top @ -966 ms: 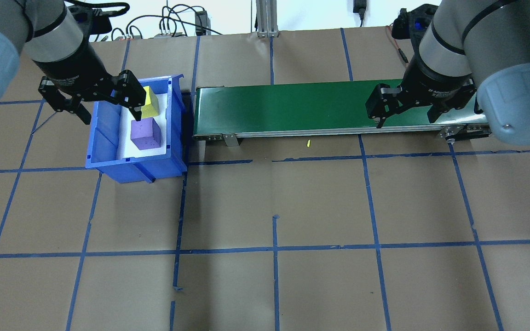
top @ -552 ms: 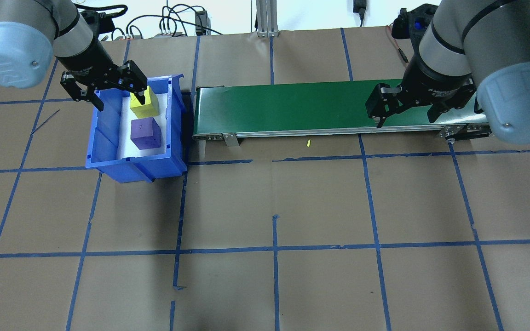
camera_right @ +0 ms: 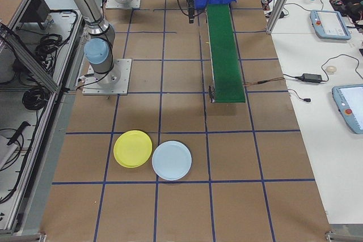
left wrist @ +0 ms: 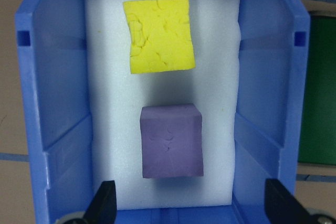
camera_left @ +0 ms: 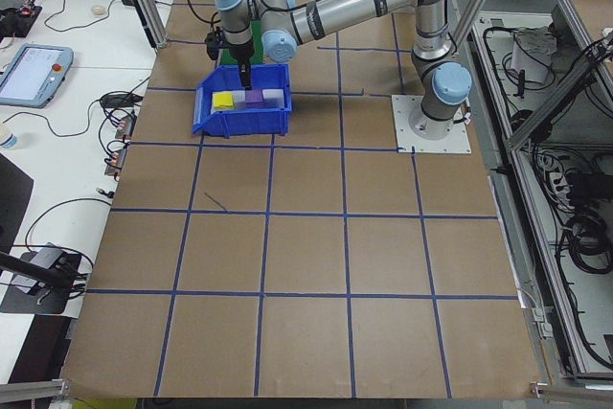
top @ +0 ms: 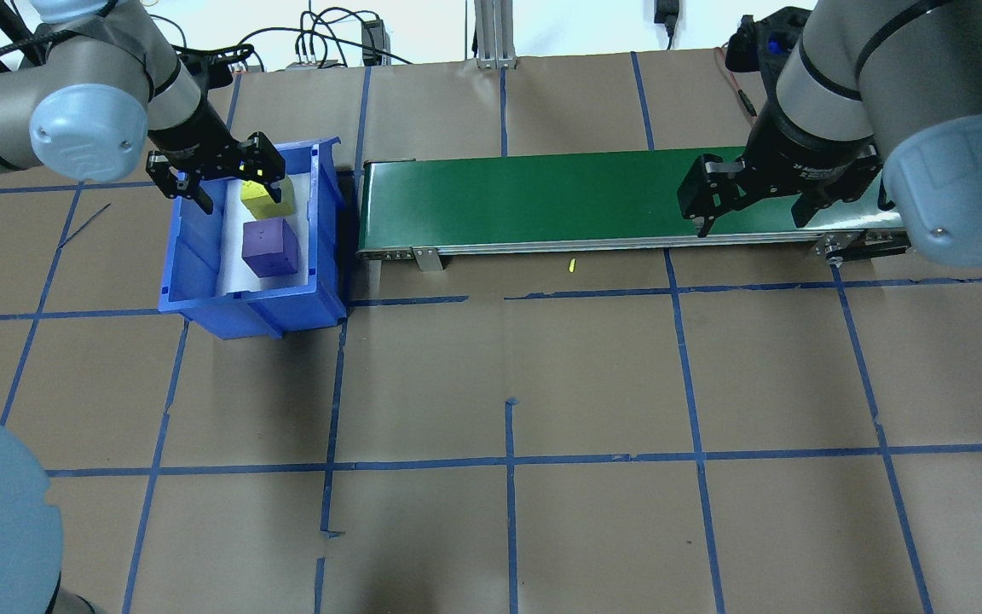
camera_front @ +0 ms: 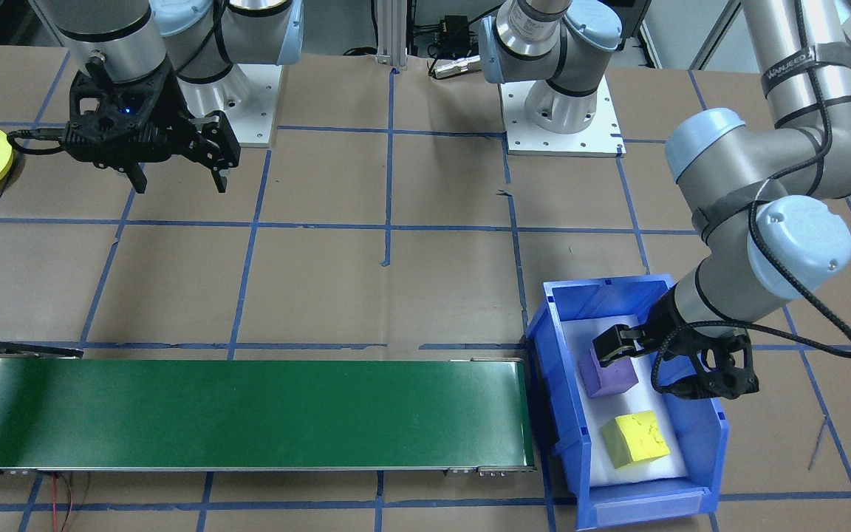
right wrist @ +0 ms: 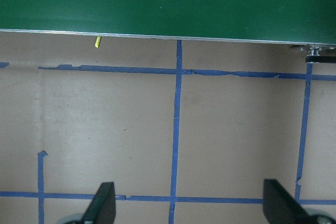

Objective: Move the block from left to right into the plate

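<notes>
1. The left gripper (top: 218, 175) hangs spread wide over the blue bin (top: 325, 256).
2. The purple block (left wrist: 171, 140) and yellow block (left wrist: 159, 34) lie flat, apart, lined along the bin's length.
3. The right gripper (top: 751, 200) is spread, empty.
4. The plate (camera_right: 133, 148) sits well apart.

overhead: behind, down | front: faces robot | both share blue bin (top: 201, 273)
</notes>
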Controlling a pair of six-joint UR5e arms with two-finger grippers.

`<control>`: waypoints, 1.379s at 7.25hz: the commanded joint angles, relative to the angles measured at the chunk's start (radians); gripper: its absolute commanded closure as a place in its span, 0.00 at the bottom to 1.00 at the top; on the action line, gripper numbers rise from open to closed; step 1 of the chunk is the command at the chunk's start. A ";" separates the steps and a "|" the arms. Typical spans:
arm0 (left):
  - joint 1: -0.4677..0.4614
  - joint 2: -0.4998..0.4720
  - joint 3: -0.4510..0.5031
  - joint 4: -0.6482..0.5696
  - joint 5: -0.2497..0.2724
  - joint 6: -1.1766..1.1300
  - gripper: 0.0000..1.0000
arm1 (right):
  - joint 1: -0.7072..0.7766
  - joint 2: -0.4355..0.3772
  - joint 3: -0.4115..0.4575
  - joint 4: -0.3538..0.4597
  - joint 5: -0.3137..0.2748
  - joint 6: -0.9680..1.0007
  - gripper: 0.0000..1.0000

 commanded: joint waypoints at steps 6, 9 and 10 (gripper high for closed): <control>0.001 -0.080 -0.070 0.151 0.006 0.003 0.91 | 0.000 0.000 0.002 0.000 0.000 -0.001 0.00; -0.002 0.030 0.025 -0.057 -0.006 -0.015 0.91 | 0.000 0.000 0.002 0.000 0.000 0.000 0.00; -0.006 0.067 0.081 -0.137 -0.004 -0.024 0.91 | 0.000 0.000 0.003 0.000 0.000 0.000 0.00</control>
